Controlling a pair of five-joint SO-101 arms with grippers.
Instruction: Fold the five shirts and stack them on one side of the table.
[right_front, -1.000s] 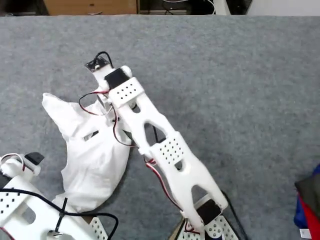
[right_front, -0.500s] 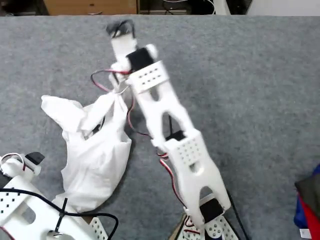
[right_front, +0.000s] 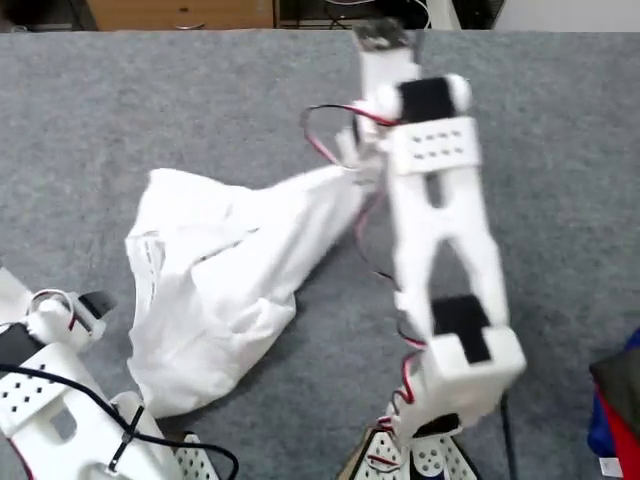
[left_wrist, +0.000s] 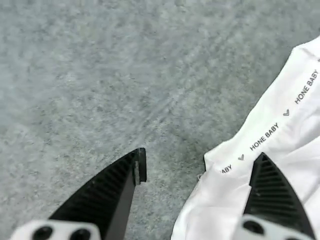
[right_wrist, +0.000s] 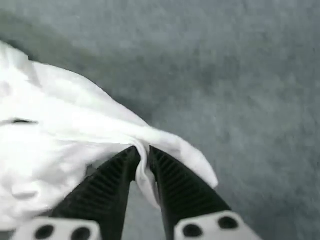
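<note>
The step in hand looks like the spreading-out of one shirt before any fold is made. The white shirt (right_front: 220, 290) lies crumpled on the left half of the grey counter (right_front: 560, 200), and one corner of it is stretched in a tight ridge toward the middle of the far side. The right gripper (right_wrist: 143, 152) has this corner: its two fingers are pressed together with a thin pinch of cloth between them. The left gripper (left_wrist: 201, 159) is spread wide and has hold of nothing. It stands at the near left edge of the shirt, one finger over the white cloth and the other over bare counter. Whether the fingers touch the surface I cannot tell.

In my judgement no fold exists yet, so the task is near its beginning. At the right edge of the counter a small pile of dark, red and blue clothes (right_front: 615, 400) lies well apart from the white shirt. The next move probably calls for the left gripper to take the edge below it, so that both arms can pull the shirt flat. A pull from one side only may drag the whole bundle.

About writing: a white band (left_wrist: 272, 132) along the shirt's edge carries small grey letters, repeated with a little sign between them. It is a maker's mark and I do not copy it. No other label can be read
</note>
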